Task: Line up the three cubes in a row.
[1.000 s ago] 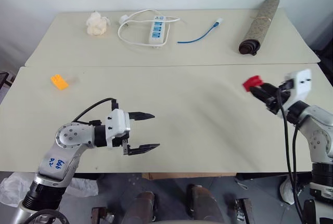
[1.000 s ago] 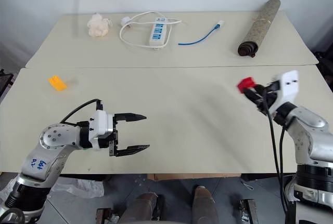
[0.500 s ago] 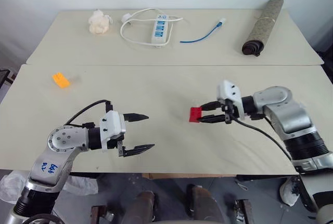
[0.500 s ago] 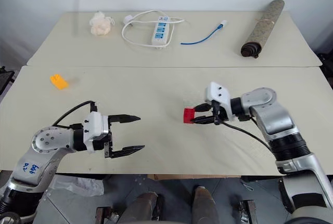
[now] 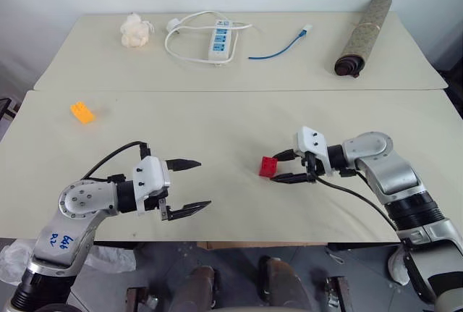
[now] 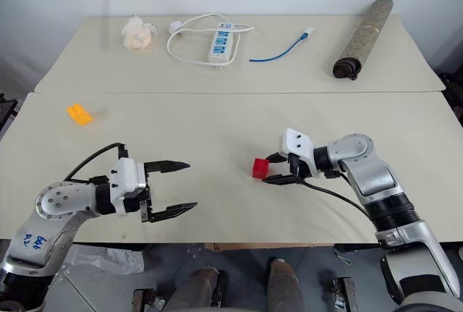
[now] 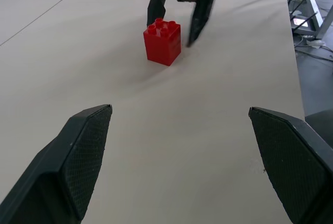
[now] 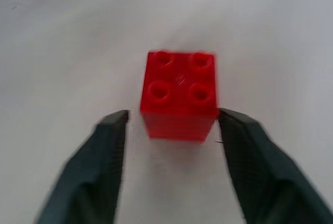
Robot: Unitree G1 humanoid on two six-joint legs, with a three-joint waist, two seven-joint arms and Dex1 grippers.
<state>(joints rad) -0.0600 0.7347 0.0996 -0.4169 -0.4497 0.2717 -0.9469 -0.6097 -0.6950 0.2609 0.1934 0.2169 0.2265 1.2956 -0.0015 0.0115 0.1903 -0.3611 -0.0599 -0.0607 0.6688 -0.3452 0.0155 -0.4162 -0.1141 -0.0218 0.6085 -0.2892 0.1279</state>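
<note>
I'm parking the red cube (image 5: 268, 166) mid-table with right gripper (image 5: 283, 168) parted and clear of it, left gripper (image 5: 189, 185) wide and empty, orange cube (image 5: 82, 113) sitting off at 10 o'clock, unplaced.

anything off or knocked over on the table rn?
Nothing stands out. Red cube stands upright, studs up, at the open right gripper. Orange cube lies far off to the left; no row yet.
</note>
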